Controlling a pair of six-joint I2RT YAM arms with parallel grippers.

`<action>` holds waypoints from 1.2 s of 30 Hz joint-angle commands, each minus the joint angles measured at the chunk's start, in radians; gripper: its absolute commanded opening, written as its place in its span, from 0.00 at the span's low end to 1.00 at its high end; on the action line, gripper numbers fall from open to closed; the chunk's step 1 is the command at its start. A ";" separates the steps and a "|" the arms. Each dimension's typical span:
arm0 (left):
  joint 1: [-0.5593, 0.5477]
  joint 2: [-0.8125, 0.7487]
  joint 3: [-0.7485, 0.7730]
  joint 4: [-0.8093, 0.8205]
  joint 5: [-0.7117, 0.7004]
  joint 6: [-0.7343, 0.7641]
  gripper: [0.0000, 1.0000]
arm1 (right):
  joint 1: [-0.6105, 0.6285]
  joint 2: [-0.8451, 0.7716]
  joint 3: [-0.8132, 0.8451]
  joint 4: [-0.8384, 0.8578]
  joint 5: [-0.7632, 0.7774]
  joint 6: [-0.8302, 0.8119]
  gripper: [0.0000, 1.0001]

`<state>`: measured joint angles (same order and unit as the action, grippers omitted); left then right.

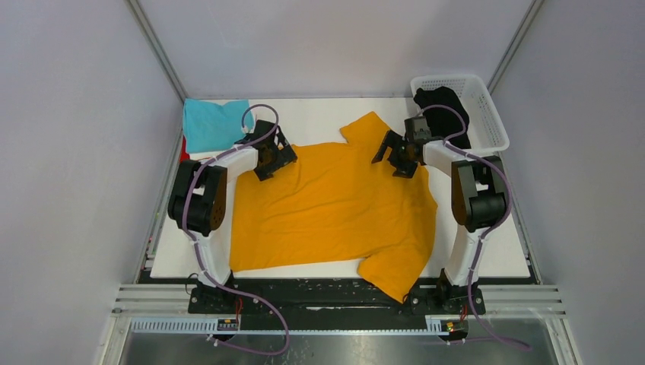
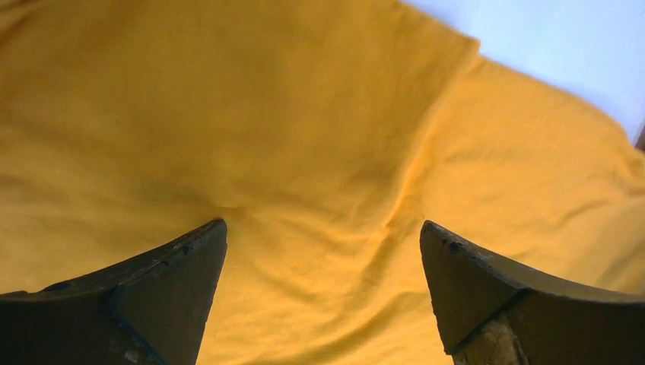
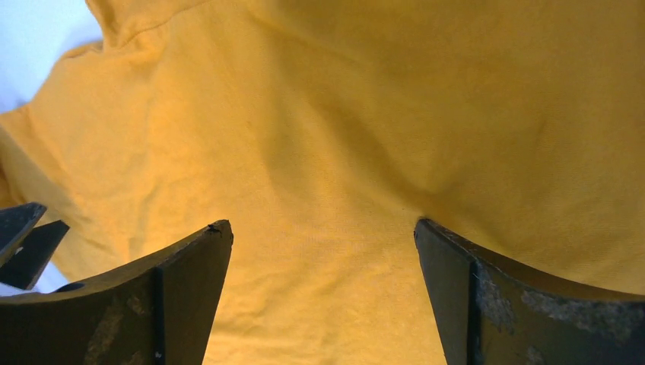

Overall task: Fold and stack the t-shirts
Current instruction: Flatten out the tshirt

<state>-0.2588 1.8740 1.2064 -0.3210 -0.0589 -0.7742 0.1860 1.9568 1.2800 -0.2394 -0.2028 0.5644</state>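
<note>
Over orange tee (image 1: 335, 205) L claw (image 2: 323, 224), R claw (image 3: 323, 224) open; black tee (image 1: 441, 105) in basket (image 1: 489, 110).

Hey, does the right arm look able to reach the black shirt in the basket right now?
Probably yes. The black shirt spills over the rim of the basket just beyond the right gripper, which is open and empty above the orange shirt, with nothing between them.
</note>
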 commanded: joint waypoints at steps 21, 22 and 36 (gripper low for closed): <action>0.049 0.363 0.550 -0.102 0.163 -0.092 0.99 | -0.053 0.040 0.089 0.023 -0.047 0.057 0.99; 0.047 0.331 0.527 -0.100 0.166 -0.079 0.99 | -0.045 0.026 0.094 0.008 -0.046 0.036 0.99; 0.051 -0.519 -0.227 -0.146 -0.139 -0.049 0.99 | 0.199 -0.404 -0.201 -0.085 0.224 -0.151 1.00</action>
<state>-0.2165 1.5593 1.1751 -0.3901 0.0071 -0.8032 0.3561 1.7039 1.2087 -0.3004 -0.1013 0.4541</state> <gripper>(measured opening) 0.990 0.993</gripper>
